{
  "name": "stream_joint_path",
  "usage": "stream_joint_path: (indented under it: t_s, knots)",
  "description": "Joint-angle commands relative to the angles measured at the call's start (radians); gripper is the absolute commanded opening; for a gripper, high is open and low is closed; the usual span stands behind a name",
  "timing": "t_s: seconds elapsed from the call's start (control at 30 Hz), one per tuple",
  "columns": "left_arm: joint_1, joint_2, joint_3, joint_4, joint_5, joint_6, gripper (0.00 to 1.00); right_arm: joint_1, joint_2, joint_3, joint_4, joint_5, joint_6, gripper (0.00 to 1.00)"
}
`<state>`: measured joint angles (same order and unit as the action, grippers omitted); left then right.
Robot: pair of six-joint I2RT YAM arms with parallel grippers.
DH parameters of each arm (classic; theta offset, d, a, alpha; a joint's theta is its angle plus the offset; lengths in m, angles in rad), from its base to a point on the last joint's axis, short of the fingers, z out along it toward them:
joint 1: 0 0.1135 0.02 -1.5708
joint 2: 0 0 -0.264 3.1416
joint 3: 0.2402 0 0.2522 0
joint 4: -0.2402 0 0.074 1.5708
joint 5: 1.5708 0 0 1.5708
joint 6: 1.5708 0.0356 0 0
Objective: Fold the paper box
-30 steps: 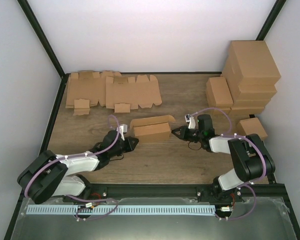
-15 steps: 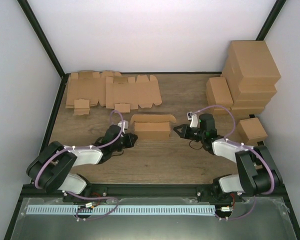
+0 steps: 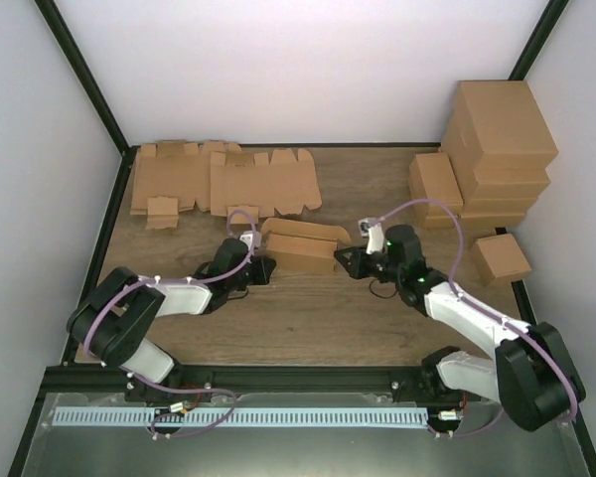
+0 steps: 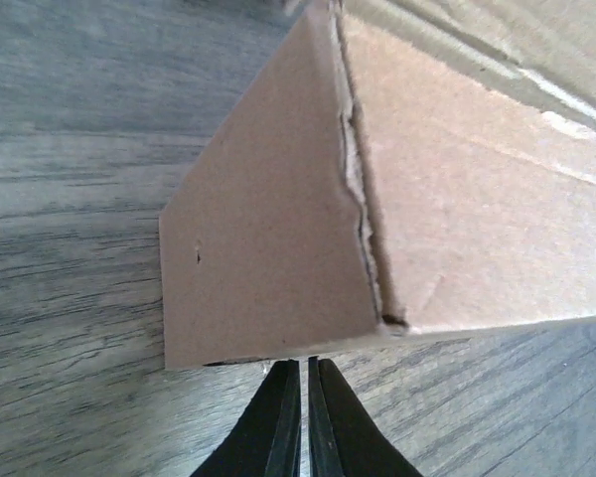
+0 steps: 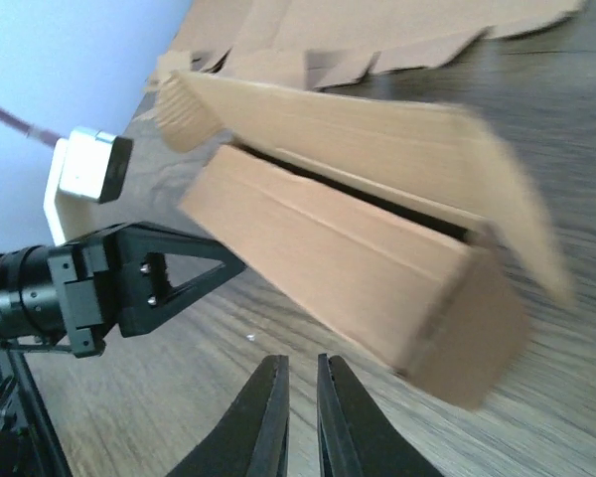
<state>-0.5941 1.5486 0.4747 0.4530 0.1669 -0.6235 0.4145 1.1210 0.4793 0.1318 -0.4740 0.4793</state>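
Observation:
The paper box [image 3: 300, 245] lies mid-table as a brown oblong with its long lid flap raised at the back. My left gripper [image 3: 265, 268] sits at the box's left end. In the left wrist view its shut fingertips [image 4: 304, 364] meet the lower edge of the box's end face [image 4: 263, 238], with nothing between them. My right gripper [image 3: 345, 260] is just off the box's right end. In the right wrist view its jaws [image 5: 300, 364] stand a narrow slit apart and empty, short of the box [image 5: 328, 268]. The left gripper [image 5: 233, 266] shows beyond.
Flat cardboard blanks [image 3: 223, 182] lie along the back left. Folded boxes [image 3: 497, 139] are stacked at the back right, with one more [image 3: 501, 258] by the right edge near my right arm. White walls close in the table on three sides.
My left gripper has moved a little toward the back, and my right gripper has mostly risen. The box has shifted a little toward the back and turned. My right gripper's jaws have parted slightly from shut.

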Motion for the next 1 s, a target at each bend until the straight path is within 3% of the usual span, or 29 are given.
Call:
stream_joint_path:
  t_s: [0.0,0.1,0.23,0.43,0.73,0.97]
  knots:
    - [0.005,-0.074,0.01,-0.064,-0.038,0.075,0.06,0.125,0.08,0.128,-0.044,0.114,-0.044,0.09]
    - [0.005,-0.182,-0.042,-0.101,-0.02,0.074,0.06,0.175,0.147,0.188,-0.037,0.141,-0.064,0.01]
    - [0.005,-0.345,-0.087,-0.2,-0.004,0.061,0.06,0.218,0.23,0.258,-0.039,0.155,-0.09,0.01]
    - [0.014,-0.482,0.023,-0.468,-0.069,0.118,0.15,0.252,0.348,0.351,-0.076,0.19,-0.101,0.01]
    - [0.109,-0.43,0.201,-0.566,-0.034,0.231,0.51,0.305,0.368,0.365,-0.093,0.301,-0.08,0.01]
    - [0.119,-0.282,0.35,-0.613,-0.052,0.327,0.52,0.305,0.388,0.414,-0.134,0.332,-0.107,0.01]
